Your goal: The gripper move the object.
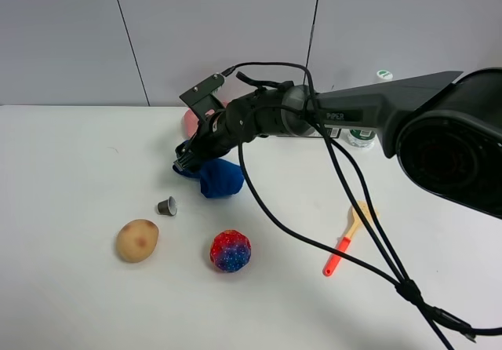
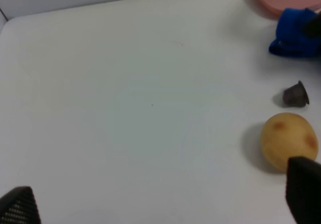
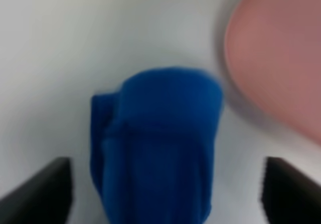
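R gripper [image 1: 183, 164] is hovering at the left end of the blue cloth [image 1: 220, 178]. Its arm is reaching in from the right of the overhead view & across the middle, w/ black cables [image 1: 369, 224] trailing off it toward the near right corner. In the R wrist view the gripper [image 3: 165, 194] is sitting spread wide, one finger [image 3: 40, 194] on each side of the cloth [image 3: 160, 133]. Bare tabletop is showing between each finger & the fabric, so it's pinching nothing. That pic is blurry, so can't tell how far above the surface it's hanging.

The cloth is lying bunched up on the white tabletop [image 1: 78, 169], just in front of the pink plate [image 1: 190, 122]; can't tell if the two are touching.

L gripper [image 2: 160, 201] is showing only in its own wrist view. It's also spread wide, nothing between the fingers, high over bare tabletop. The potato [image 2: 288, 139] is showing just beside one finger [image 2: 303, 194].

On the near side of the cloth a small grey cup [image 1: 166, 205] is lying on its side. Nearer again are the potato [image 1: 138, 240] & a red-and-blue ball [image 1: 230, 250], side by side but apart. An orange-handled spatula [image 1: 345, 248] is lying well off to the right.
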Robot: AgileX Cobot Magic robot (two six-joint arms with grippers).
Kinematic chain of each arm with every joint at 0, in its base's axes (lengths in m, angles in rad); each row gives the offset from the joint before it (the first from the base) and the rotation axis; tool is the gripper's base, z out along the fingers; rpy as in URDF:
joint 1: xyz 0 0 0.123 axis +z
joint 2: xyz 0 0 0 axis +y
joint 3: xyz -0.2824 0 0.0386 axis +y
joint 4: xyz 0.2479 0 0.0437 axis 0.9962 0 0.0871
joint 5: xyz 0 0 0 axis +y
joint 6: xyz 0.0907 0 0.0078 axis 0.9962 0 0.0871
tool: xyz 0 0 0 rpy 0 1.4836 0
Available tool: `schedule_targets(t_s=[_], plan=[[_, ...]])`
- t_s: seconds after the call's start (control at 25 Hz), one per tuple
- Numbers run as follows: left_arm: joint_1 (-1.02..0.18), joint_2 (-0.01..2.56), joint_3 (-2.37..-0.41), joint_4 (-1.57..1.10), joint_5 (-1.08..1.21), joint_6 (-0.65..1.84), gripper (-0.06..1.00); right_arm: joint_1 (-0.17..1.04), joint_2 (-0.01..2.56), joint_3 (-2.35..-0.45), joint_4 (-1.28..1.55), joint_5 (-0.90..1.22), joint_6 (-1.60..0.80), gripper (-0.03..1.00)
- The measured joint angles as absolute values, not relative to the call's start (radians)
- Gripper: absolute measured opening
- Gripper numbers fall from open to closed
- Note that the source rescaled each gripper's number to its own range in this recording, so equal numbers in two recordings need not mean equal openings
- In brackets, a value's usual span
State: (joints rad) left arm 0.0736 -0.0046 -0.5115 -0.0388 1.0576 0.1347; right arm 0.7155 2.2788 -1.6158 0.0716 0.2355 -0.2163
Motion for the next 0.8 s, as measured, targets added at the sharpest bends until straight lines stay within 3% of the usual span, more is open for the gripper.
schedule_targets(t_s=[0.08, 0.2, 0.8], plan=[[0.074, -0.005, -0.511, -0.039, 1.058, 0.135, 1.00, 0.715, 2.279, -1.616, 0.074, 0.203, -0.216, 0.87], [0.074, -0.005, -0.511, -0.039, 1.058, 0.135, 1.00, 0.715, 2.279, -1.616, 0.075, 0.178, -0.216, 0.97], [0.074, -0.005, -0.511, -0.039, 1.058, 0.135, 1.00, 0.692, 2.242, -1.616, 0.096, 0.205, -0.138, 1.00]])
